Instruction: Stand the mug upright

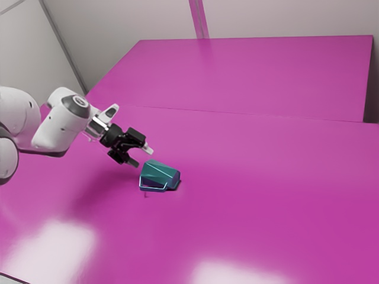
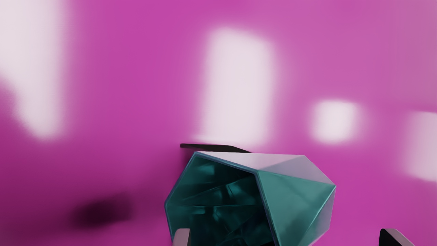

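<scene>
Clock directions as read in the exterior view. Teal faceted mug is on its side on the magenta table, not upright, between 7 and 8 o'clock from the view's centre. Handle sits around the mug's 7 o'clock, low, near the tabletop. Black gripper is between 10 and 11 o'clock of the mug, fingertips near it. White arm comes in from about 10 o'clock of the gripper. Pink strip on the wall around 12 o'clock.

Wrist view: fingers are spread wide, nothing clamped. Mug's open mouth and dark inside visible; mouth is toward one finger, outer faceted side toward the other. First finger overlaps the mouth's edge as seen, can't tell if it touches. Other finger is apart from the mug, bare table showing between. Dark strip, probably the handle, pokes out past the mug's side. Blurry dark shadow on the table beyond the mouth, plus pale glare patches.
</scene>
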Motion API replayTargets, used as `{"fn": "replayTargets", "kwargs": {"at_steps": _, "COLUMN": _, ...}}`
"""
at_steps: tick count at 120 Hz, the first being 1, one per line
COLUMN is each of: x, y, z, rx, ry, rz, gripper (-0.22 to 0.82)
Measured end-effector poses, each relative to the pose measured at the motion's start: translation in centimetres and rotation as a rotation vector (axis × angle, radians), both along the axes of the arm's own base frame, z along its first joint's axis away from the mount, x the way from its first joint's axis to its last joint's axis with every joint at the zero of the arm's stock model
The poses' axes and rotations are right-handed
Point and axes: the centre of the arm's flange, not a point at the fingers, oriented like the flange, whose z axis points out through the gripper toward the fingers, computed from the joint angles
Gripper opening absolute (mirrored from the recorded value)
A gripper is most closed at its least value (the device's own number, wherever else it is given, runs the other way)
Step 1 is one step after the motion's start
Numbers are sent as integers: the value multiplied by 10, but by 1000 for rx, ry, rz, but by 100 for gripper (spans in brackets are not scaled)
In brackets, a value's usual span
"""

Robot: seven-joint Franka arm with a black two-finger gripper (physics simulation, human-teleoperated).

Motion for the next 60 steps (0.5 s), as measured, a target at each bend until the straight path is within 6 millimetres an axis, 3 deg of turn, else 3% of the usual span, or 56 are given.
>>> {"fn": "replayTargets", "kwargs": {"at_steps": 44, "x": -5, "y": -15, "z": -19, "rx": -86, "ry": -24, "rz": -12, "gripper": 60}}
{"fn": "replayTargets", "kwargs": {"at_steps": 51, "x": -5, "y": -16, "z": -21, "rx": -100, "ry": -25, "rz": -16, "gripper": 52}}
{"fn": "replayTargets", "kwargs": {"at_steps": 60, "x": -6, "y": -16, "z": -22, "rx": -111, "ry": -28, "rz": -19, "gripper": 33}}
